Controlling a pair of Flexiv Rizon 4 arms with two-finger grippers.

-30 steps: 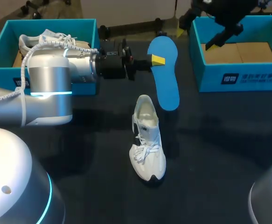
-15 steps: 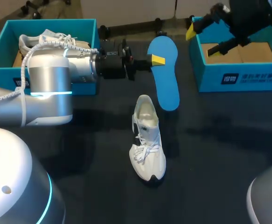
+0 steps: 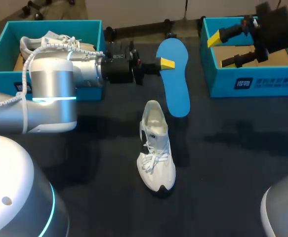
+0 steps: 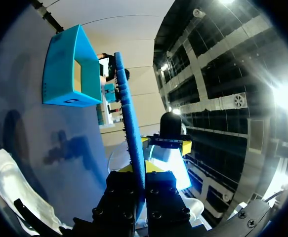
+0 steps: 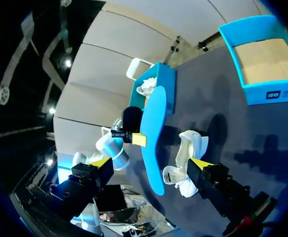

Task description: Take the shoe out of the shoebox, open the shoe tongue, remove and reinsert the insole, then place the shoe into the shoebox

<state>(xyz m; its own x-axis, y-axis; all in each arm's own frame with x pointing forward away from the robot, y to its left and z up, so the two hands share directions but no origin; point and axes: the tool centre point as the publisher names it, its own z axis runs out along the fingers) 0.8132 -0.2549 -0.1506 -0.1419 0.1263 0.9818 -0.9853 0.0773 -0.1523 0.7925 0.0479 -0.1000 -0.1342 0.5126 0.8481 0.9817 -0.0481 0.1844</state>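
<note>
A blue insole (image 3: 174, 79) hangs above the table's back middle, with my left gripper (image 3: 166, 64) shut on its edge. In the left wrist view the insole (image 4: 129, 118) stands edge-on between that gripper's (image 4: 139, 173) fingers. The white shoe (image 3: 156, 148) lies on the dark table in the middle, toe toward the front, its opening empty. My right gripper (image 3: 224, 49) hovers open over the near left corner of the right shoebox (image 3: 255, 81), holding nothing. In the right wrist view the insole (image 5: 151, 133) and the shoe (image 5: 190, 148) lie ahead of the open right gripper (image 5: 148, 163).
A second blue shoebox (image 3: 5, 44) at the back left holds another white shoe (image 3: 55, 42). The right shoebox shows only its brown cardboard floor (image 3: 269, 54). My left arm (image 3: 50, 89) spans the left part of the table.
My right gripper has swung to the right and turned, now lying sideways over the right shoebox. The left gripper, the insole and the shoe have not moved.
</note>
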